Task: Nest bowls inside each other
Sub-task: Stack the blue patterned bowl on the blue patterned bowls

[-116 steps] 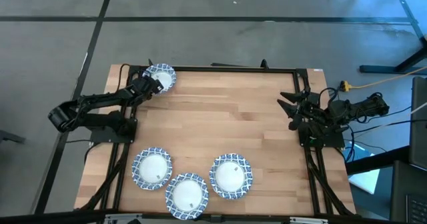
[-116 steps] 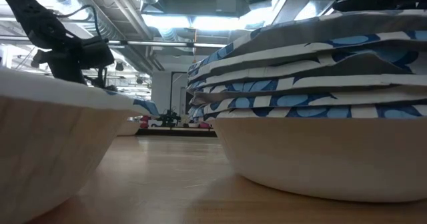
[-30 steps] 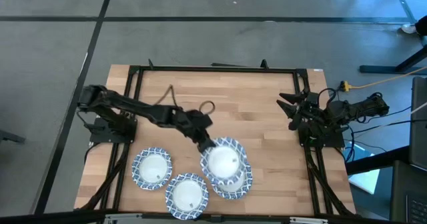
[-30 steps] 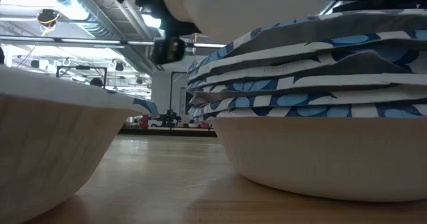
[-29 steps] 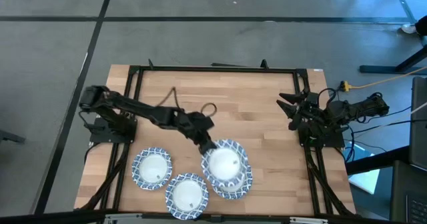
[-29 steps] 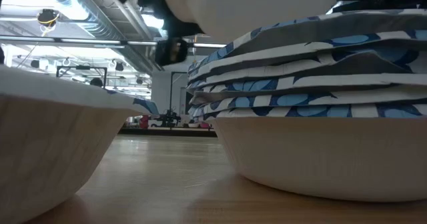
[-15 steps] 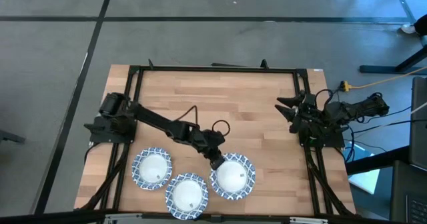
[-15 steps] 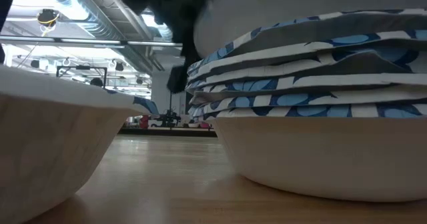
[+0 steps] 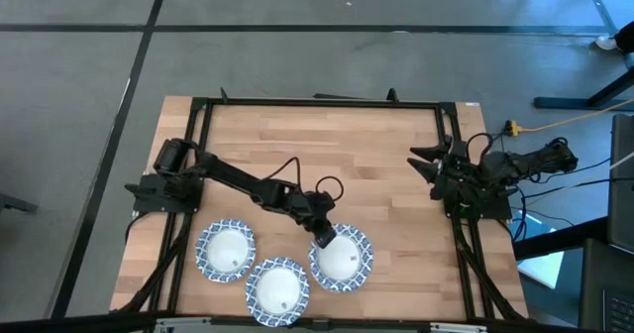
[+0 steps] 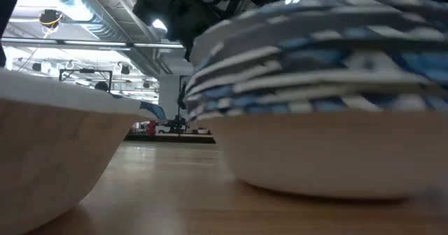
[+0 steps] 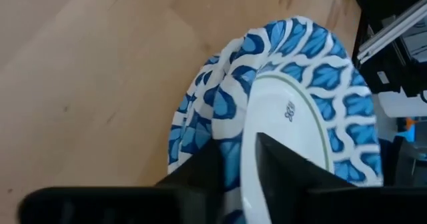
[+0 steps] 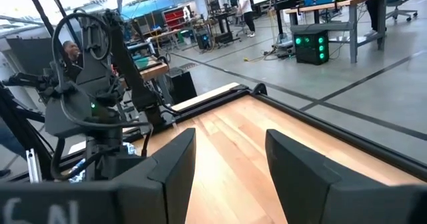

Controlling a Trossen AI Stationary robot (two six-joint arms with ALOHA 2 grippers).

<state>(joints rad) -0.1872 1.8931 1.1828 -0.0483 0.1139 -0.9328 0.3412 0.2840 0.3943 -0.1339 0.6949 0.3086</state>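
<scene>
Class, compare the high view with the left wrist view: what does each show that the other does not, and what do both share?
Only the high view shows two separate bowls and the right pincer parked at the table's right edge. Only the left wrist view shows layered blue rims in the stack and the left pincer straddling the top rim. Both show that stack and wooden tabletop.

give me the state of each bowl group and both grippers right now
stack of bowls: nested, sitting on the table, top bowl gripped at its rim
left gripper: shut on the top bowl's rim at the stack
two separate bowls: upright, on the table, not nested
right gripper: open, empty, waiting at the table's right edge
</scene>
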